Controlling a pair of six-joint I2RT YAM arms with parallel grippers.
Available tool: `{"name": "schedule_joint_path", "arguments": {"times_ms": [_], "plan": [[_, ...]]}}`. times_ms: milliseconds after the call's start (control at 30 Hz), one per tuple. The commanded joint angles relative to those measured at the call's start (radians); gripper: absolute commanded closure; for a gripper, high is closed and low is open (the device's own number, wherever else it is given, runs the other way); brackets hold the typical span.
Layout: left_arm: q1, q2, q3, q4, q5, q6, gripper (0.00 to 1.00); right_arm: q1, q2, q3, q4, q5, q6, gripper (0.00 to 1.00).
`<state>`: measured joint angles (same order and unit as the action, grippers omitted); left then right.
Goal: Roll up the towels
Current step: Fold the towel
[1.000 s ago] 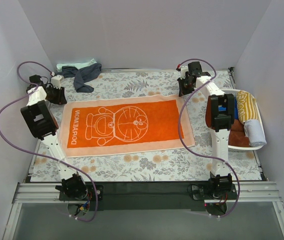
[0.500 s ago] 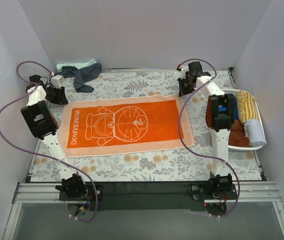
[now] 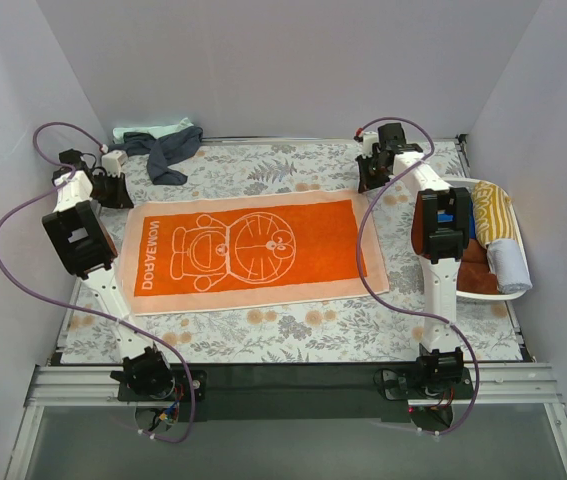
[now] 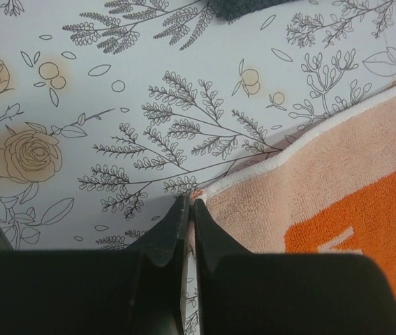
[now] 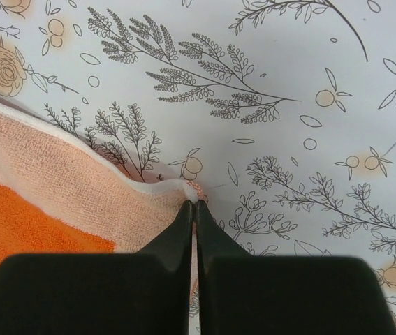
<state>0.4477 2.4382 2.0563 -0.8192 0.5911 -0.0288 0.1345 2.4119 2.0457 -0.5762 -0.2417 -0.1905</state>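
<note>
Progress: orange towel (image 3: pixel 253 250) lies flat and unrolled mid-table (image 3: pixel 263 330), with my left gripper (image 4: pixel 189 207) and right gripper (image 5: pixel 193 206) each pinched shut on a far corner. Basket (image 3: pixel 490 297) holds what look like finished rolls, hard to tell. Navy towel (image 3: pixel 170 155) and mint towel (image 3: pixel 158 130) wait crumpled at the back.

The desk (image 3: pixel 293 340) carries a floral covering (image 5: pixel 288 56). On it the orange towel (image 3: pixel 248 250) lies flat, one far corner pinched in the left jaws and the other in the right jaws, the cloth spreading between them and nearer. Beyond the left jaws, a dark navy towel (image 3: pixel 171 155) and a mint green towel (image 3: pixel 158 130) lie heaped together. A white basket (image 3: pixel 488 297) sits outside the right jaws.
</note>
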Motion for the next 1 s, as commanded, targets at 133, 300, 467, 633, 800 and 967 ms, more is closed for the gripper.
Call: {"name": "schedule_joint_path", "arguments": {"times_ms": [133, 300, 467, 633, 800, 967], "plan": [[-0.003, 0.007, 0.126, -0.026, 0.053, -0.008, 1.0, -0.055, -0.057, 0.071, -0.005, -0.021, -0.013, 0.99], [-0.003, -0.028, 0.148, 0.006, 0.098, -0.005, 1.0, -0.081, -0.069, 0.119, -0.004, -0.041, -0.029, 0.99], [-0.003, -0.059, 0.16, 0.006, 0.16, 0.01, 1.0, -0.09, -0.096, 0.122, 0.003, -0.054, -0.046, 0.99], [0.006, -0.154, 0.067, 0.032, 0.262, 0.072, 1.0, -0.101, -0.163, 0.056, -0.005, -0.085, -0.073, 0.99], [0.054, -0.274, -0.041, 0.028, 0.332, 0.166, 1.0, -0.108, -0.264, -0.036, -0.019, -0.107, -0.115, 0.99], [0.103, -0.317, -0.067, -0.153, 0.366, 0.328, 1.0, -0.115, -0.362, -0.151, -0.037, -0.13, -0.148, 0.99]]}}
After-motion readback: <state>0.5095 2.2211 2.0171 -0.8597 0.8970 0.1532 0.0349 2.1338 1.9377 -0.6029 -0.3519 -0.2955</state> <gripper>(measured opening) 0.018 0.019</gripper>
